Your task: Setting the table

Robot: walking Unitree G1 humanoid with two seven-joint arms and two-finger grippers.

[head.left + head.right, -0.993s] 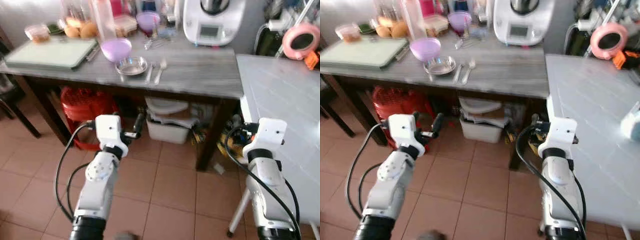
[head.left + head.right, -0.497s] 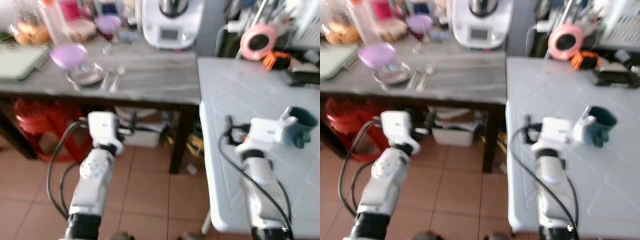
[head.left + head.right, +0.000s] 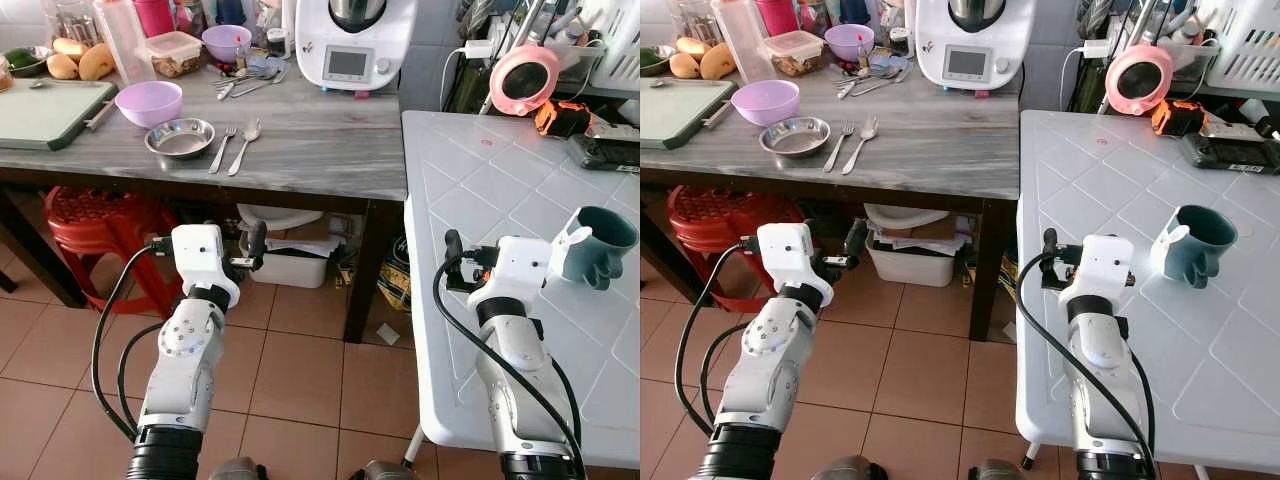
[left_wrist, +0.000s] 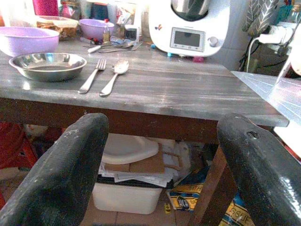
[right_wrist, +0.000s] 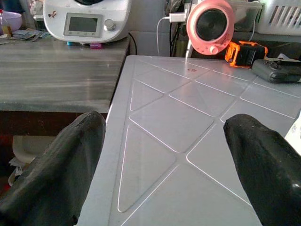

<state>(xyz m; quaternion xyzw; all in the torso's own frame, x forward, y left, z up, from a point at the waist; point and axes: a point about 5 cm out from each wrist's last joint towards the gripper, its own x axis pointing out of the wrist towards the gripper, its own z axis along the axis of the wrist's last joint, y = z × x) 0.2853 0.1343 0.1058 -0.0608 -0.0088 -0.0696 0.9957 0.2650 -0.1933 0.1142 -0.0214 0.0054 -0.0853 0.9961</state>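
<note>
Left gripper (image 4: 160,165): wide apart, holding nothing, low before the wooden table (image 3: 330,150).
Right gripper (image 5: 160,165): wide apart, over the white table (image 3: 500,190).
Mug (image 3: 598,245): on the white table, maybe touching the right arm.
Fork (image 3: 222,148) and spoon (image 3: 245,145): beside the steel bowl (image 3: 180,138).

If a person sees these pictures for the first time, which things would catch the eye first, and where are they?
Probably the white kitchen machine at the back of the grey wooden table, with a purple bowl, a steel dish, a fork and a spoon laid out to its left. Then the teal mug on the white folding table at the right, beside the open right gripper. The open left gripper faces the grey table's edge.
</note>
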